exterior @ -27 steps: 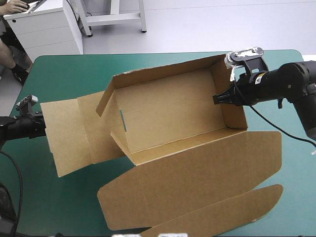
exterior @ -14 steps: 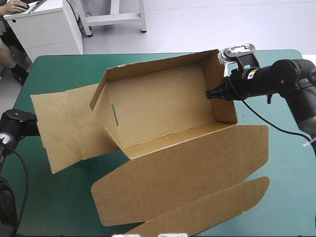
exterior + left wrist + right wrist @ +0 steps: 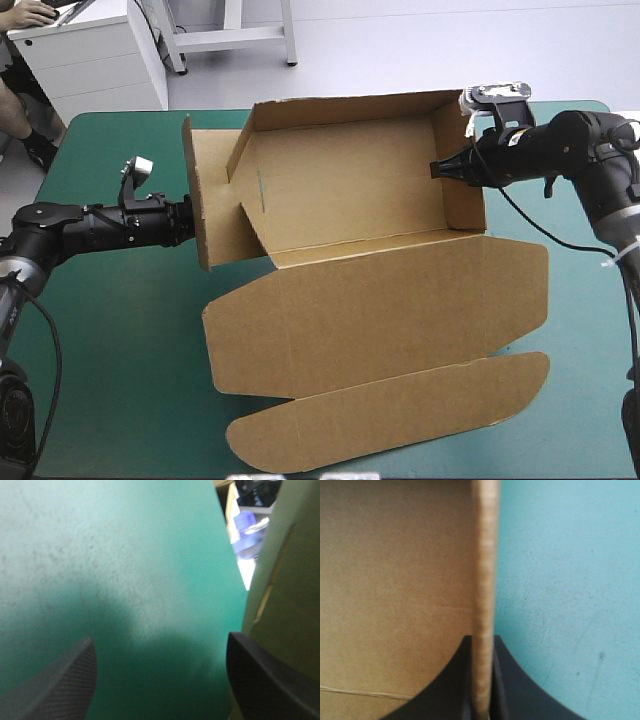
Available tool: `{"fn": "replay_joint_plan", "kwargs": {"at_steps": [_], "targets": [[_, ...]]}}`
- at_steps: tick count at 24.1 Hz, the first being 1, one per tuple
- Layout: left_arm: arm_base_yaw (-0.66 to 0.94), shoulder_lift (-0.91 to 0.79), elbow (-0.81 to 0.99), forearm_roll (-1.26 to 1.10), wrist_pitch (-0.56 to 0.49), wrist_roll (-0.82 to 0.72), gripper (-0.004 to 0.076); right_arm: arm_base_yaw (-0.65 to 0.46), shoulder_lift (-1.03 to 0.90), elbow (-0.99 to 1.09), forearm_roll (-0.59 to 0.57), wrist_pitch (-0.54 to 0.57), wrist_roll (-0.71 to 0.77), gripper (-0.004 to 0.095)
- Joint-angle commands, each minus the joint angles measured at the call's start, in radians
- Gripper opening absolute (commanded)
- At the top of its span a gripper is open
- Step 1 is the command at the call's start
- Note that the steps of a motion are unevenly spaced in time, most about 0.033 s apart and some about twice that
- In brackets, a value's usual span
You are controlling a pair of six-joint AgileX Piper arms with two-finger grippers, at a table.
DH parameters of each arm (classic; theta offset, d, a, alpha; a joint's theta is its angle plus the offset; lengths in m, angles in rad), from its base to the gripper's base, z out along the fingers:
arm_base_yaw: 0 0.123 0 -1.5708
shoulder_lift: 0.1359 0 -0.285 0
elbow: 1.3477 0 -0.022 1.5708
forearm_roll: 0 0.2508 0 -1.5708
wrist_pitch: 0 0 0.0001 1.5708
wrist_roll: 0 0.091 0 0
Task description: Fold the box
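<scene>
Moved: left end flap (image 3: pixel 210 200) of the box (image 3: pixel 350 200), folded outward above the table toward 9 o'clock earlier, now stands upright; the left gripper (image 3: pixel 188 222) has come in from the table's left edge to the flap's outer face, and the box sits squarer to the table and nearer its far edge.
Box: open tray at the table's middle and far half, its long walls raised, its lid (image 3: pixel 380 310) flat toward 6 o'clock.
Edges: far wall (image 3: pixel 350 103) lines up with the table's far edge at 12 o'clock; tuck flap (image 3: pixel 400 410) ends near the table's near edge at 6 o'clock.
Open room: bare teal-green cover (image 3: pixel 110 330) from 7 to 9 o'clock of the box; a narrower strip at 3 to 4 o'clock, beside the lid.
Left gripper: fingers spread wide, nothing between them but cover; one finger (image 3: pixel 265 680) lies right at the flap's board.
Right gripper (image 3: pixel 440 170): pressed nearly together, pinching the right end wall (image 3: pixel 462 160), one finger inside the tray, one outside.
In the way: upright flap directly ahead of the left gripper; lid and tuck flap cover the near half.
</scene>
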Motion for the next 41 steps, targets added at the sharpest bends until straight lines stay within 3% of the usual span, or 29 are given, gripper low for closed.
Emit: {"fn": "replay_joint_plan", "kwargs": {"at_steps": [1,11,16,23,30,33,41], "targets": [[-0.02,-0.046,-0.032,-0.191,0.102,0.036,0.0517,-0.006,-0.039,-0.033,0.027,-0.062,0.006,-0.002],[-0.115,-0.046,-0.043,-0.228,0.102,0.09,0.0517,-0.006,-0.039,-0.033,-0.021,-0.06,0.005,-0.002],[-0.165,-0.046,-0.134,-0.222,0.102,0.084,0.0517,-0.006,-0.039,-0.033,-0.1,-0.058,0.048,-0.002],[-0.273,-0.046,-0.183,-0.222,0.102,0.08,0.0517,-0.006,-0.039,-0.033,-0.107,-0.053,0.054,-0.002],[-0.273,-0.046,-0.183,-0.224,0.099,0.08,0.0515,-0.006,-0.039,-0.033,-0.107,-0.047,0.101,-0.0018],[-0.273,-0.046,-0.186,-0.251,0.059,0.021,0.051,0.004,-0.039,-0.033,-0.092,-0.001,0.124,-0.0015],[-0.38,-0.099,-0.284,0.092,-0.199,-0.199,0.0469,0.037,-0.039,-0.033,-0.104,-0.045,0.156,-0.0012]]}}
